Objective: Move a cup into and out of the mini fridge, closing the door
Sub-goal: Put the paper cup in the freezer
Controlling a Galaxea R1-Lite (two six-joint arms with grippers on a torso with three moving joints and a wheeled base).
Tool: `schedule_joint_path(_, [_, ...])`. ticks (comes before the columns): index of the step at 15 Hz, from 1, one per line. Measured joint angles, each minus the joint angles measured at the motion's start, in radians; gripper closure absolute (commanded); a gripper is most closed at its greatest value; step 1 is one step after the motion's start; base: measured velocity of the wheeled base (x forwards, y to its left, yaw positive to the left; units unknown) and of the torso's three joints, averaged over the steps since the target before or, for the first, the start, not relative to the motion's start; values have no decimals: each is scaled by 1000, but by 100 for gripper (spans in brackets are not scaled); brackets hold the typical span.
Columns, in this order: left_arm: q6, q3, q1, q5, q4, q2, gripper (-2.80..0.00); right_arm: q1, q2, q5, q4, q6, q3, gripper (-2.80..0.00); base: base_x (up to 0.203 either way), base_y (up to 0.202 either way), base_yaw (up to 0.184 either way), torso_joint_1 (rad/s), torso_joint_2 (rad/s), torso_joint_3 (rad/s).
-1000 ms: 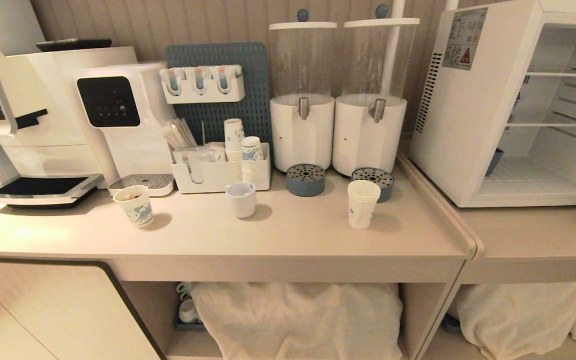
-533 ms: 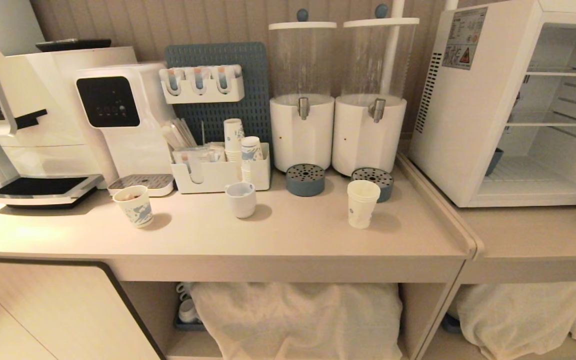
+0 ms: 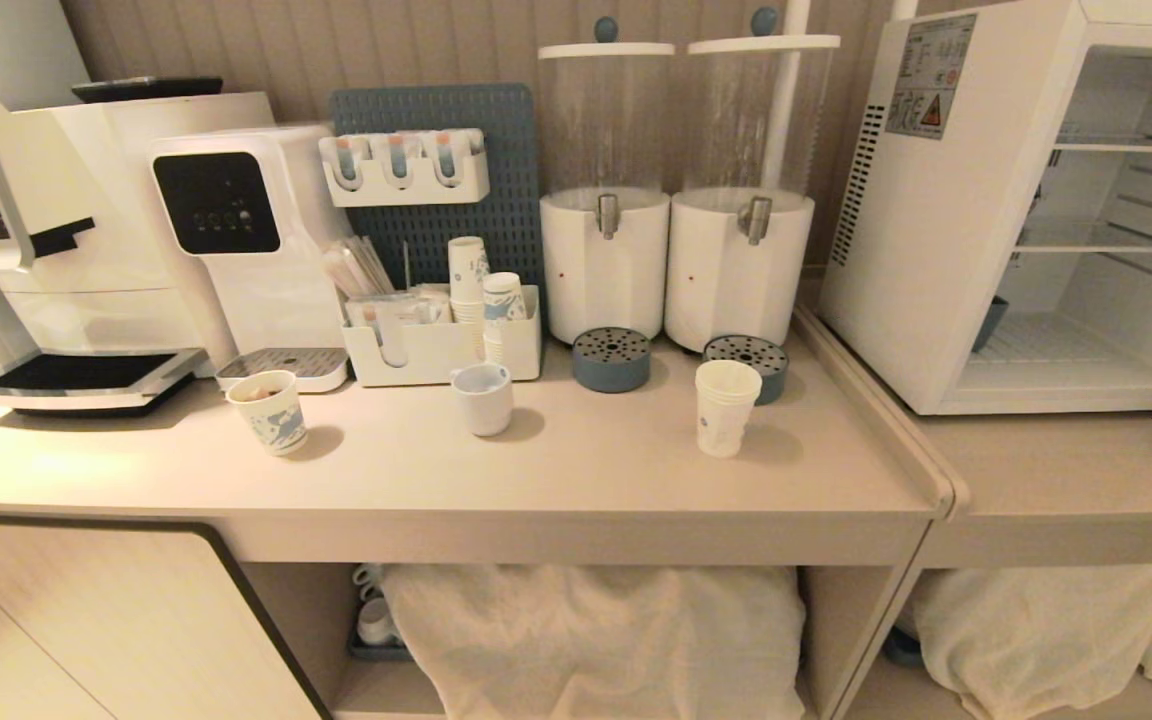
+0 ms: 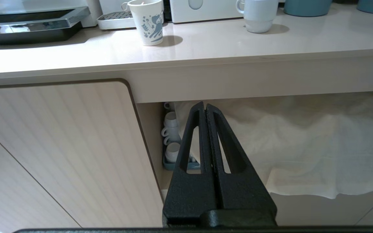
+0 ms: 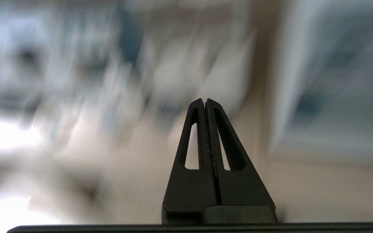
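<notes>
The cup, a tall white paper cup with a layered rim, stands on the counter in front of the right drink dispenser. To its right the mini fridge sits on a lower counter with its inside and thin shelves showing. Its door is swung away and almost wholly out of view. Neither gripper appears in the head view. My left gripper is shut and empty, below counter height before the open cabinet bay. My right gripper is shut and empty, with the scene around it blurred.
A short blue-patterned paper cup and a squat white ceramic cup stand on the counter's left half. Two dispensers, blue drip coasters and a cup organiser line the back. A raised lip divides the counters.
</notes>
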Motion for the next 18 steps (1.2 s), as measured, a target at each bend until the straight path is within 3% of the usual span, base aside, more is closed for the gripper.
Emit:
schedule_joint_path(2, [2, 0, 0, 0, 1, 0, 0, -94, -1, 190, 107, 87, 68, 0, 0, 0, 0, 0, 0, 0])
schedule_joint_path(4, [6, 0, 0, 0, 1, 0, 0, -230, -32, 334, 108, 134, 154, 0, 0, 0, 0, 0, 0, 0])
schedule_joint_path(8, [5, 0, 0, 0, 1, 0, 0, -524, -83, 496, -77, 128, 301, 0, 0, 0, 0, 0, 0, 0])
schedule_joint_path(11, [6, 0, 1, 0, 2, 0, 0, -774, -42, 694, -180, 100, 295, 0, 0, 0, 0, 0, 0, 0])
schedule_joint_path(13, [8, 0, 1, 1, 7, 0, 0, -1005, -6, 907, -181, 97, 271, 0, 0, 0, 0, 0, 0, 0])
schedule_joint_path(15, [14, 0, 0, 3, 1, 0, 0, -1184, 26, 1207, -145, 94, 243, 0, 0, 0, 0, 0, 0, 0])
schedule_joint_path(17, [-20, 0, 0, 12, -1, 0, 0, -1248, 53, 1410, -142, 94, 218, 0, 0, 0, 0, 0, 0, 0])
schedule_joint_path(18, [-31, 0, 0, 12, -1, 0, 0, -1260, 60, 1443, -151, 93, 213, 0, 0, 0, 0, 0, 0, 0])
